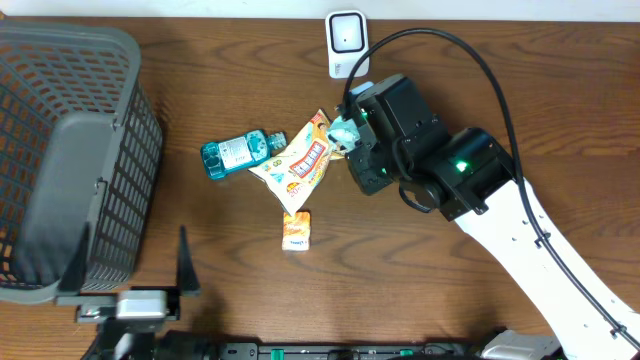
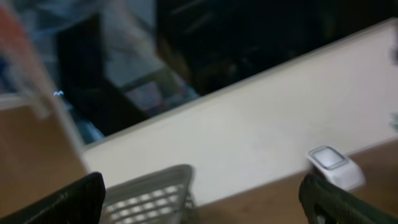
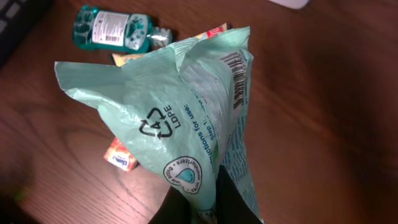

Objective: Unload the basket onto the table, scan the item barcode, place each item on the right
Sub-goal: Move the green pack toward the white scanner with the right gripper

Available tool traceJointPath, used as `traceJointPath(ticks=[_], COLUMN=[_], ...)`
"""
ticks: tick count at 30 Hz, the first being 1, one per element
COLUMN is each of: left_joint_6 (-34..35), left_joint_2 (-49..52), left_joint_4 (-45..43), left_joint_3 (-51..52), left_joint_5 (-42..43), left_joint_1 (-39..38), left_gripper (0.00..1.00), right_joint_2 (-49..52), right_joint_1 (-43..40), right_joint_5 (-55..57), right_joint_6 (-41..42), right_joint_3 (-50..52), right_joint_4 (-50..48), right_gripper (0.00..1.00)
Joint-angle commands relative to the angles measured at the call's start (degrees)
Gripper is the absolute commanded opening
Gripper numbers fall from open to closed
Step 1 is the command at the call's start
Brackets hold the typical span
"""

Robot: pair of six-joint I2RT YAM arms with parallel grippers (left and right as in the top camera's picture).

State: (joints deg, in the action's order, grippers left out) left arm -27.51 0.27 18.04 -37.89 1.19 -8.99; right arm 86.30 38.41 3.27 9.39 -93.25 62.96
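while right pincer [image 3: 208,208] clamps one green bag [image 3: 180,106], left pincer [image 2: 202,205] apart, one scanner [image 1: 346,40]

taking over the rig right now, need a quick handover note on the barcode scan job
Left gripper: open, empty, beside the basket.
Right gripper: shut on the green pouch, held above the table, just short of the scanner.
The pouch's barcode runs along a crumpled edge.
On the table: teal bottle, snack packet, small orange packet.
Done: pouch picked up.
Left: present its barcode to the scanner. Nothing here shows a scan made yet.
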Motion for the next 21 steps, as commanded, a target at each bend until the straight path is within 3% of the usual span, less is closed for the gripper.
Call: traceJointPath(ticks=[1, 2, 3, 5, 7, 11, 21], left_joint_6=[-0.98, -0.96, -0.98, -0.90, -0.92, -0.96, -0.96], left_joint_2=[0.11, 0.11, 0.11, 0.11, 0.11, 0.11, 0.11], left_joint_4=[1.20, 1.66, 1.88, 2.16, 2.54, 2.54, 9.66], left_joint_3=[2.29, 3.30, 4.33, 6.14, 7.96, 10.75, 12.44], left_joint_5=[7.48, 8.00, 8.55, 8.94, 8.90, 8.85, 8.87], left_joint_1=[0.24, 0.24, 0.24, 0.24, 0.24, 0.24, 0.24], left_gripper=[0.99, 0.99, 0.99, 0.99, 0.99, 0.99, 0.99], right_joint_2=[0.13, 0.13, 0.13, 0.24, 0.31, 0.74, 1.27], right_joint_1=[-0.33, -0.17, 0.00, -0.17, -1.25, -4.26, -12.85], right_joint_5=[0.37, -0.02, 0.15, 1.07, -2.73, -13.35, -31.12], right_joint_6=[6.01, 6.03, 5.95, 7.80, 13.11, 14.67, 16.94], right_joint_3=[-0.37, -0.37, -0.37, -0.37, -0.37, -0.33, 11.45], right_joint_4=[0.83, 1.55, 2.43, 2.89, 2.23, -0.72, -18.10], right_gripper=[0.02, 0.08, 0.01, 0.02, 0.02, 0.02, 0.01])
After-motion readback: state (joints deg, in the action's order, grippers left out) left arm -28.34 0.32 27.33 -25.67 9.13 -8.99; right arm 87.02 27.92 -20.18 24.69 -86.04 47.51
